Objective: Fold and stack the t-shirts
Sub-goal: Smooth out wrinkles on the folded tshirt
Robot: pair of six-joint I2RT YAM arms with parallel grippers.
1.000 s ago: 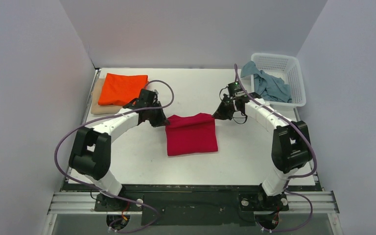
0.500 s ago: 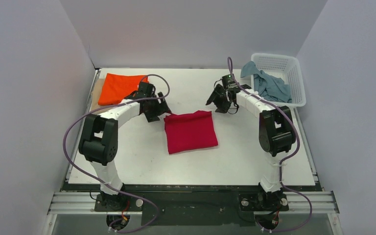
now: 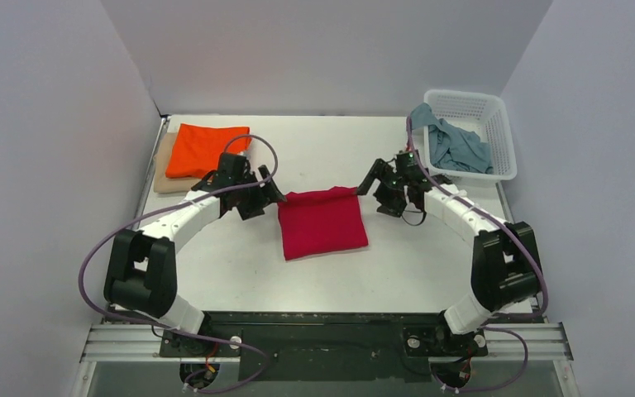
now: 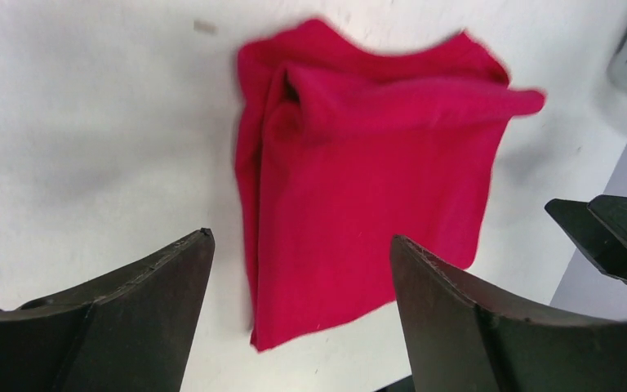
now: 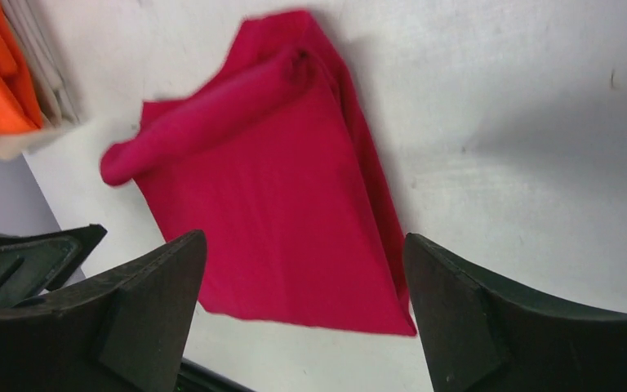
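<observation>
Both claws are spread, nothing in them. Left gripper point(image 3: 274, 197) sits just off the red t-shirt point(image 3: 322, 225) at its 10 o'clock corner, right gripper point(image 3: 370, 184) at its 2 o'clock corner. Red t-shirt lies folded mid-table point(image 3: 422, 273). Orange t-shirt point(image 3: 207, 149) is folded on top of the beige t-shirt point(image 3: 164, 175) at the table's 10 o'clock. Grey-blue t-shirt point(image 3: 459, 147) is crumpled in the basket point(image 3: 500, 112) at 2 o'clock.

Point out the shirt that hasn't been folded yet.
The grey-blue t-shirt, crumpled in the white basket at far right. The red t-shirt lies folded mid-table; the orange t-shirt sits folded on the beige t-shirt.
</observation>
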